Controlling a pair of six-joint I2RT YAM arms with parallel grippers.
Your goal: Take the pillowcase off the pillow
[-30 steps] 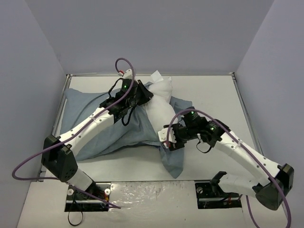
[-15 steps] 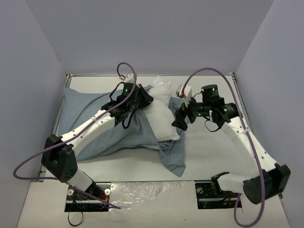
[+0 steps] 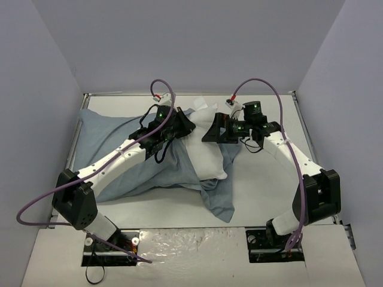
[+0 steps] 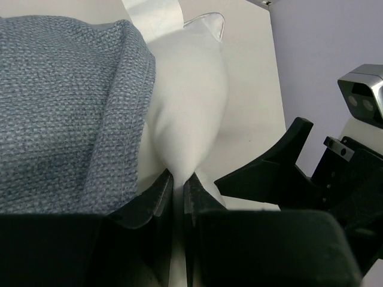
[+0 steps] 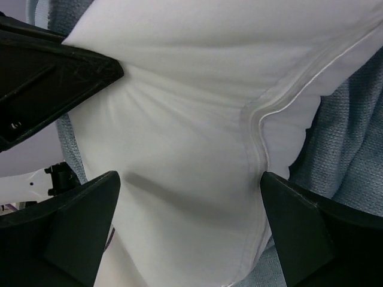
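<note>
The blue pillowcase (image 3: 119,149) lies over the left half of the table. The white pillow (image 3: 206,158) sticks out of its open end in the middle. My left gripper (image 3: 184,127) is shut on a pinch of the pillow's white cloth (image 4: 185,119), right beside the pillowcase hem (image 4: 128,119). My right gripper (image 3: 209,133) is open, hovering close over the bare pillow (image 5: 191,119), its fingers (image 5: 78,221) wide apart on either side of it. A strip of pillowcase (image 5: 353,149) shows at the right of that view. The pillow's tag (image 4: 152,12) lies at its far corner.
A loose flap of the pillowcase (image 3: 218,200) trails toward the near edge. The white table (image 3: 269,191) is walled by grey panels on three sides. The two grippers are close together; my right finger (image 4: 269,173) shows in the left wrist view.
My right arm has swung from the pillow's near side up and back, and its open gripper now hangs over the pillow's far end. My left gripper has kept its hold in place.
</note>
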